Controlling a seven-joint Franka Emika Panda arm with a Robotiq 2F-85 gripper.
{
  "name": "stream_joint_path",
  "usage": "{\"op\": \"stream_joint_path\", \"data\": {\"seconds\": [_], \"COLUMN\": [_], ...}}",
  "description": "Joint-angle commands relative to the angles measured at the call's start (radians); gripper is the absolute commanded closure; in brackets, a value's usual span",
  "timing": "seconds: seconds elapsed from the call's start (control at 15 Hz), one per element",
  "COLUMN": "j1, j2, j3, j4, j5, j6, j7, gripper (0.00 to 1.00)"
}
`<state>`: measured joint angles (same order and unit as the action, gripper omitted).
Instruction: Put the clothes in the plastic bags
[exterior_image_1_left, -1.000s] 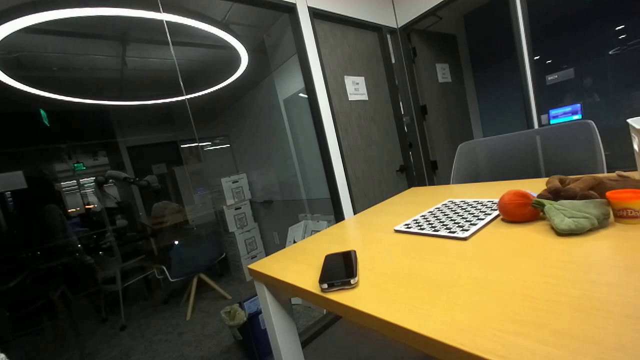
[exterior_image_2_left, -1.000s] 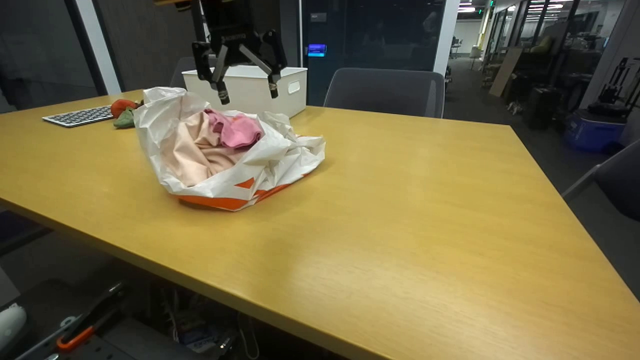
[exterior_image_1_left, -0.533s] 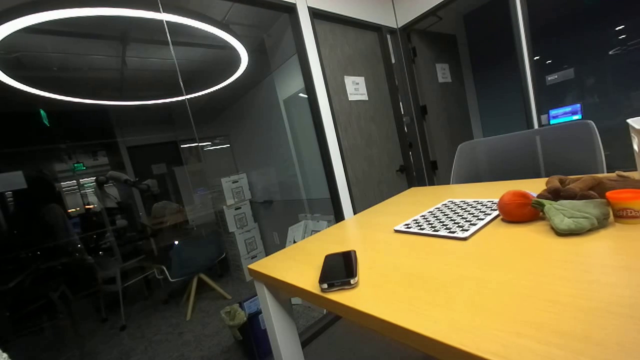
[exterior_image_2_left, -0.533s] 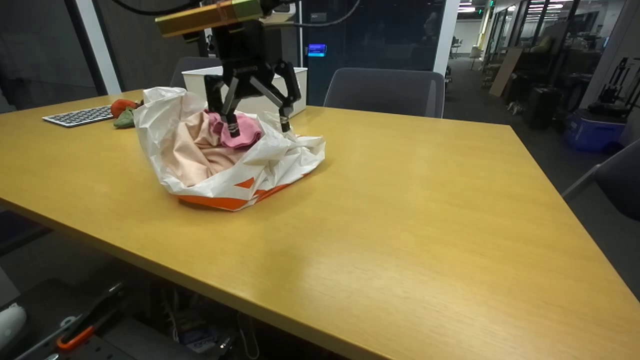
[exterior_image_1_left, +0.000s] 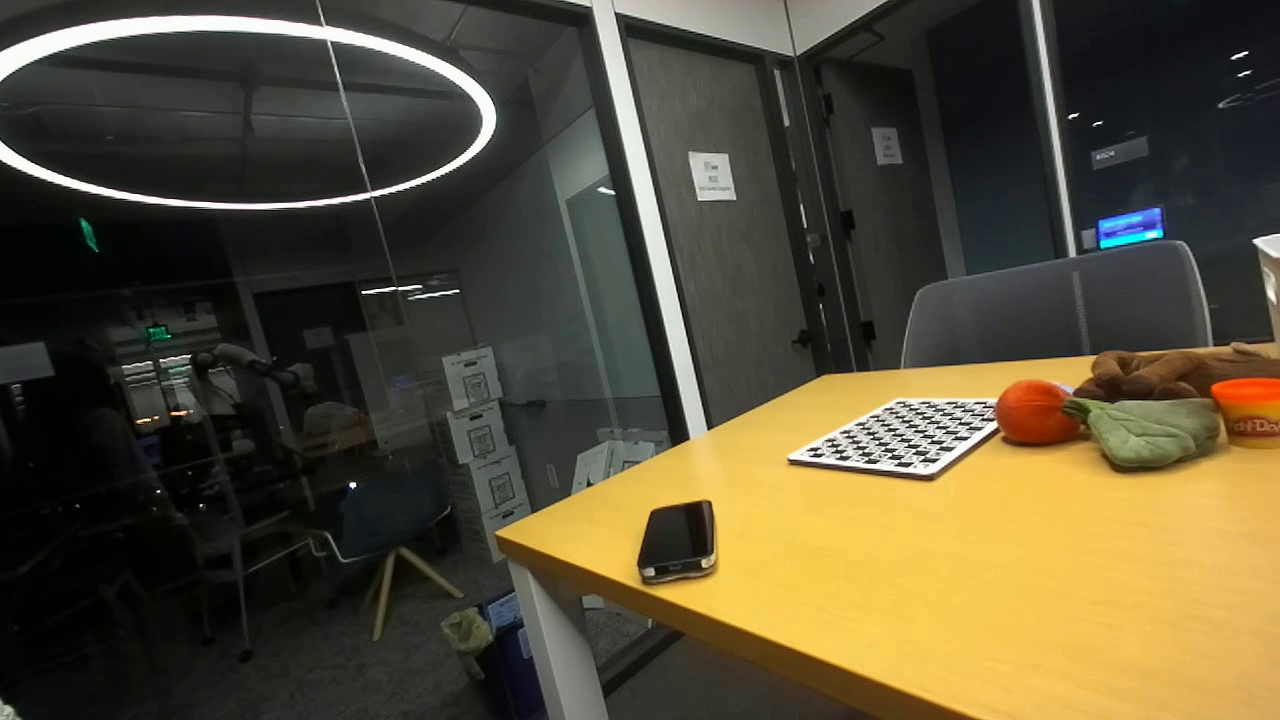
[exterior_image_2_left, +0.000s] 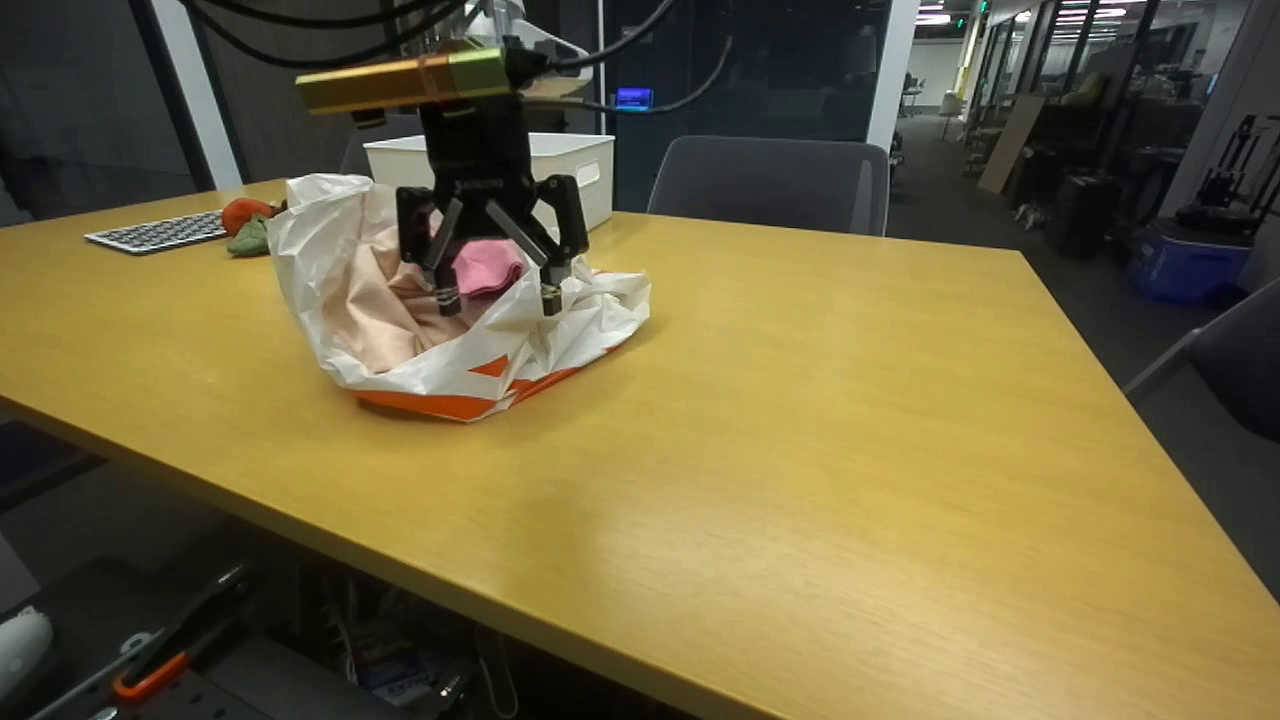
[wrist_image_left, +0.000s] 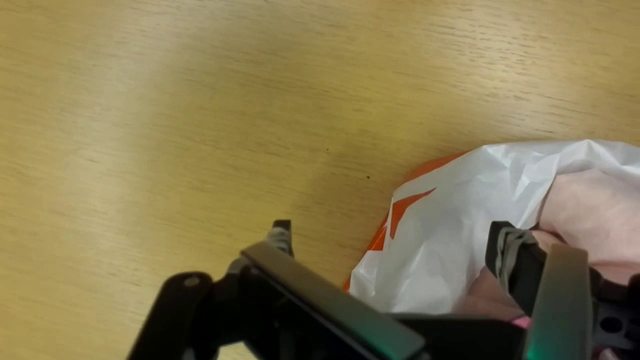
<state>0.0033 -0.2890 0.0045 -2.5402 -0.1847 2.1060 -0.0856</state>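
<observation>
A white plastic bag with orange print (exterior_image_2_left: 548, 345) lies open on the table in an exterior view. It holds a peach cloth (exterior_image_2_left: 372, 325) and a pink cloth (exterior_image_2_left: 488, 268) on top. My gripper (exterior_image_2_left: 499, 300) is open, pointing down at the bag's near rim, in front of the pink cloth; contact cannot be told. In the wrist view the open fingers (wrist_image_left: 391, 225) straddle the bag's edge (wrist_image_left: 440, 245), with one finger over bare table and one over the peach cloth (wrist_image_left: 595, 215). Only a sliver of pink cloth (wrist_image_left: 522, 321) shows there. Nothing is between the fingertips.
A white bin (exterior_image_2_left: 590, 180) stands behind the bag. A checkered board (exterior_image_1_left: 900, 437), an orange plush (exterior_image_1_left: 1037, 412), a green plush leaf (exterior_image_1_left: 1155, 432), a Play-Doh tub (exterior_image_1_left: 1250, 412) and a phone (exterior_image_1_left: 678, 541) lie on the table (exterior_image_2_left: 850, 450).
My gripper has come down from above the bag to its near rim, with the fingers staying open. The bag and cloths have not visibly moved.
</observation>
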Motion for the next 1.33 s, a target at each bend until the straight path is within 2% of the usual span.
{"op": "stream_joint_path", "data": {"seconds": [0.0,0.47,0.53,0.67,1.07,1.2,1.27], "j1": [0.004,0.012,0.014,0.017,0.023,0.018,0.013], "j2": [-0.015,-0.011,-0.009,-0.014,-0.028,-0.052,-0.067], "j3": [-0.007,0.007,0.009,0.015,0.034,0.038,0.04], "j4": [-0.036,-0.083,-0.087,-0.096,-0.106,-0.101,-0.097], "j5": [0.042,0.057,0.053,0.049,0.035,0.018,0.007], "j6": [0.069,0.195,0.208,0.225,0.228,0.207,0.195], "j7": [0.013,0.018,0.018,0.019,0.022,0.024,0.029], "gripper": [0.0,0.0,0.24,0.34,0.83,0.89,0.89]}}
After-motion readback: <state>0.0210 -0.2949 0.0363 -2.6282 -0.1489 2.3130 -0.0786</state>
